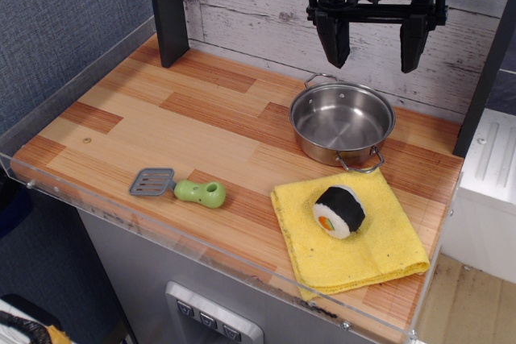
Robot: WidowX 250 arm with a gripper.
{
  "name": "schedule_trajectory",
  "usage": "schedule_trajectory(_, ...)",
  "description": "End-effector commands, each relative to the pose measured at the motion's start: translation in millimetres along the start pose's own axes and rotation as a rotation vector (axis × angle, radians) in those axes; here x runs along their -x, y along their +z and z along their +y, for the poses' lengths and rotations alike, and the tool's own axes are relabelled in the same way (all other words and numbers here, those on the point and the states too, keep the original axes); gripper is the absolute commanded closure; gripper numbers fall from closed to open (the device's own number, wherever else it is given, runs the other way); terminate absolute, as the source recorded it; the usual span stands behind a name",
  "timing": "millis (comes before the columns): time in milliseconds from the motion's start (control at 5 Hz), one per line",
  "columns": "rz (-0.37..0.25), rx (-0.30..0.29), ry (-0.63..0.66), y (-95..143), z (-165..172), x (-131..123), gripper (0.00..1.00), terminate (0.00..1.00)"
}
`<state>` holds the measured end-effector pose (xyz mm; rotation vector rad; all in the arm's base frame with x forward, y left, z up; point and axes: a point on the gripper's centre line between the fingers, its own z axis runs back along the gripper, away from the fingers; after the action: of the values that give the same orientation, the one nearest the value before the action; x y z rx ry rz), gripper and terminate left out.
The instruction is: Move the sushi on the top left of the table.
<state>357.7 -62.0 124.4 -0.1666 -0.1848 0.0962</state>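
The sushi (339, 210) is a small maki roll with a black wrap, white rice and an orange and green centre. It lies tilted on a yellow cloth (348, 238) at the front right of the wooden table (153, 122). My gripper (376, 46) hangs open and empty high above the back right of the table, over the far side of a steel pot. It is well above and behind the sushi.
A steel pot (342, 122) with two handles stands at the back right, just behind the cloth. A green-handled toy spatula (179, 188) lies at the front left. A dark post (168, 10) stands at the back left. A clear acrylic rim (72, 82) edges the table.
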Motion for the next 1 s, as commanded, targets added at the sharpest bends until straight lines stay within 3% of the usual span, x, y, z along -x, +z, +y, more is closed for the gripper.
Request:
schedule_trajectory(0, 0.0, 0.0, 0.0, 0.0, 0.0, 0.0, 0.0, 0.0)
schedule_trajectory(400, 0.01, -0.075, -0.076, 0.3, 0.2, 40.8, 0.0, 0.0)
schedule_trajectory(800, -0.036, -0.081, -0.131, -7.8, 0.8, 64.2, 0.0, 0.0)
